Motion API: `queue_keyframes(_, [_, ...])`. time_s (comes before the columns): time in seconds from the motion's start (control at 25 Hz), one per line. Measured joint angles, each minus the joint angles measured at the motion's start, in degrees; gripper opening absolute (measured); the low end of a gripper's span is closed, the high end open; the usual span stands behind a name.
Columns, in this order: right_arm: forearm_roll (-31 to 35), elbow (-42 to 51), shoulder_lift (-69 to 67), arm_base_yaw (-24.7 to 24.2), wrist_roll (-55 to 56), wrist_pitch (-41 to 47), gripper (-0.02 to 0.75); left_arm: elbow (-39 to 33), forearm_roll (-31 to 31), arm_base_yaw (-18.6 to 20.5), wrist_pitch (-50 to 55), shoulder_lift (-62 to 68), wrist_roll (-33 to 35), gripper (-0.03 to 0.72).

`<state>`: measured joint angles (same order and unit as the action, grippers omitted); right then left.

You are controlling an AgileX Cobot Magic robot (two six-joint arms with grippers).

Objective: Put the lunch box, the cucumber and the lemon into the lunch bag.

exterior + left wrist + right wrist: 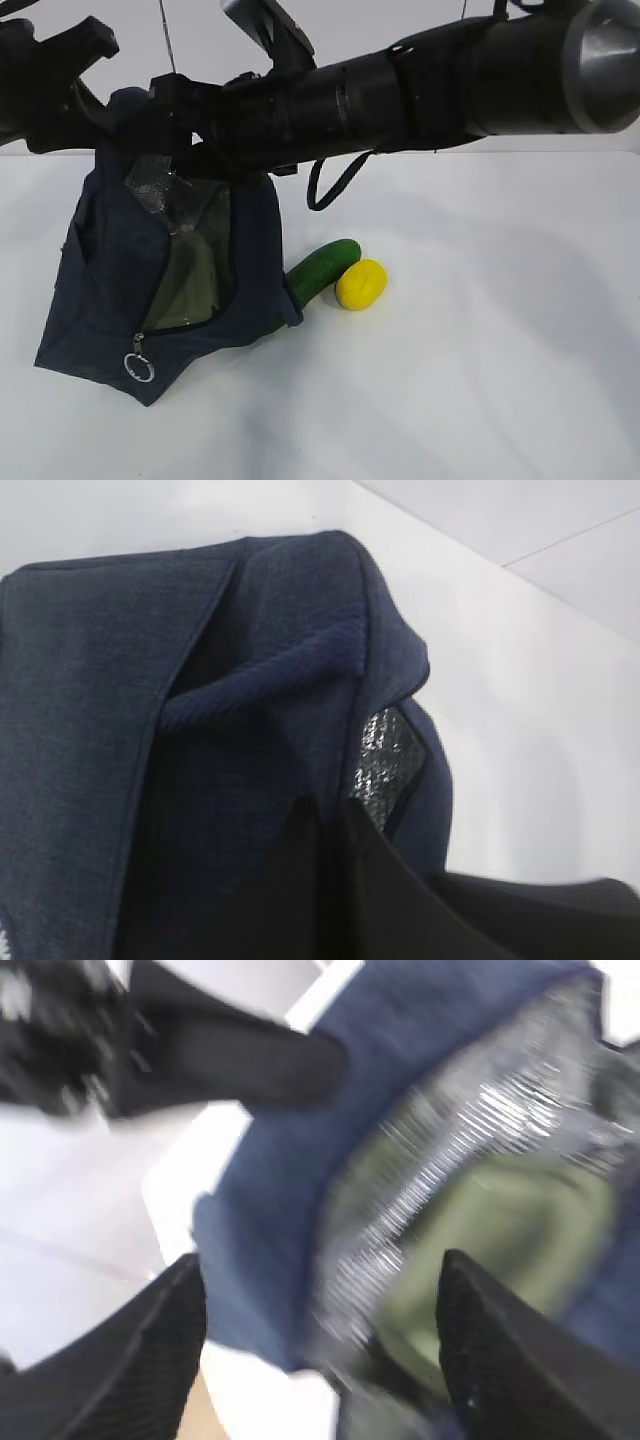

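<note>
Exterior view: lunch bag (110, 290) is held up at its top, opening facing the camera; lunch box (190, 280) is seen inside, green lid partly veiled by lining. Cucumber (322, 268) is half hidden behind the bag, touching lemon (361, 284).

Left wrist view: left gripper (330, 810), largely cut off, is clamped on bag fabric.

Right wrist view: blurred; right gripper (320, 1350) is spread wide, empty.

No writing is legible.
</note>
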<state>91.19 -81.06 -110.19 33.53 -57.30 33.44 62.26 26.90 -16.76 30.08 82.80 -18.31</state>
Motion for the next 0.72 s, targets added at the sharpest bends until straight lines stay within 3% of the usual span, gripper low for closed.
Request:
queue_keyframes(0.2, [-9.99,-0.14,2.46,-2.39,-0.07,7.07,0.547,0.1,-0.6,2.21,3.03,0.0,2.59,-0.005])
queue_keyframes(0.56, [-33.26,-0.2,4.52,-11.38,4.52,18.06,0.517,0.21,-0.86,6.26,6.81,0.0,7.76,-0.005])
queue_keyframes(0.72, [-46.33,-1.05,4.61,-11.66,3.41,20.37,0.504,0.21,-0.96,6.45,7.81,0.0,9.69,-0.005])
